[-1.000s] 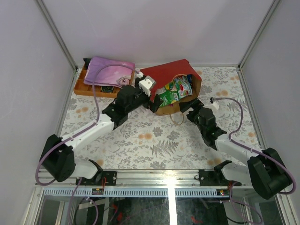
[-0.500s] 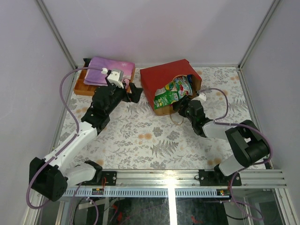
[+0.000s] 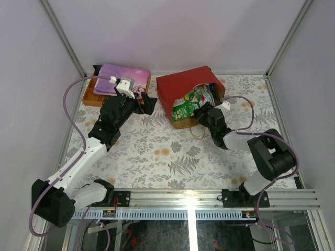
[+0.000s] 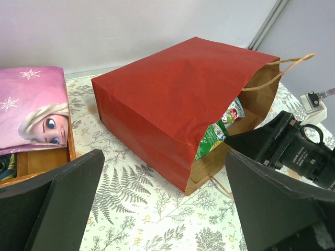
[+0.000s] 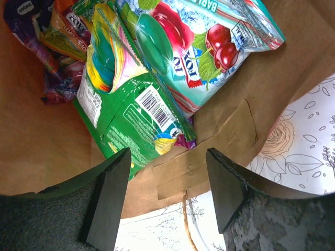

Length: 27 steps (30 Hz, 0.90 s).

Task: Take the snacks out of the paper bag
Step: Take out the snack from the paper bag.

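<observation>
Orange wooden tray (image 3: 90,97), far left, carries a folded pink-purple cloth (image 3: 124,73) and has no part in this step. Just to its right the left gripper (image 3: 145,103) hovers with its fingers spread as wide as they go, gripping nothing, a little short of the bag's closed end.

The red paper carrier bag with a brown kraft lining (image 4: 172,89) lies on its side on the floral-patterned table (image 3: 157,151), far of centre, with its mouth facing near and right. The glossy snack packets (image 5: 136,104) are all inside it, crowding the mouth.

The right gripper (image 5: 166,183) sits at that mouth with its jaws partly apart over the bag's lower lip, and I can see nothing pinched between them. The step in hand looks like the first grab. The corner of the green foil packet (image 5: 120,125) lies just beyond the fingertips, so I would reach a little deeper and close on the packet alone, leaving out the brown lip and the cord. Foil slips, so a firm grip on the sealed edge is best. Draw it out low and to the near right. If the bag drags along, the left gripper could press on the red side to hold it down.

Count:
- one tray
- one cloth
- one bag with two thin cord handles (image 4: 282,60)
- at least four packets in view: purple (image 5: 23,21), orange (image 5: 63,29), green, and teal with cherries (image 5: 220,31)
- two grippers

More packets may lie hidden deeper in the bag.
</observation>
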Tool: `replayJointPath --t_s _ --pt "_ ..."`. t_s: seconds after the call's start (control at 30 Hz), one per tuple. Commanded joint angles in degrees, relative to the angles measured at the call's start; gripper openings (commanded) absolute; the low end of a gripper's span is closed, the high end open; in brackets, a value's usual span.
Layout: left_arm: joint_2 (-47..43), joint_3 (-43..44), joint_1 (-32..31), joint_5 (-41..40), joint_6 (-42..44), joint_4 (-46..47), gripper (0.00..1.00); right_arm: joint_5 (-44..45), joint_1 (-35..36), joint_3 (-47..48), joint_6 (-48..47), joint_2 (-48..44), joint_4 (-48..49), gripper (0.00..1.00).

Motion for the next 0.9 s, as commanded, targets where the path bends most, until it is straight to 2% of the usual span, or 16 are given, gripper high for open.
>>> replayJointPath --t_s 0.0,0.27,0.63,0.73,0.87 --pt "0.09 0.30 1.44 2.21 -1.66 3.03 1.00 3.12 0.21 4.13 -1.95 2.54 3.09 0.67" --pt "0.97 1.63 2.80 8.63 -6.69 3.49 1.00 1.52 -0.34 10.51 -1.04 9.84 0.97 0.65" --pt "-2.08 1.45 2.90 7.53 -8.75 4.47 1.00 3.16 -0.34 13.55 1.81 9.99 -5.93 0.63" --pt "-1.29 2.19 2.85 7.05 -9.44 4.39 1.00 1.05 -0.35 13.20 1.50 10.16 -5.56 0.56" --pt "0.36 5.04 2.91 6.56 -10.52 1.76 1.00 -1.93 -0.35 12.49 1.85 10.30 -4.23 0.37"
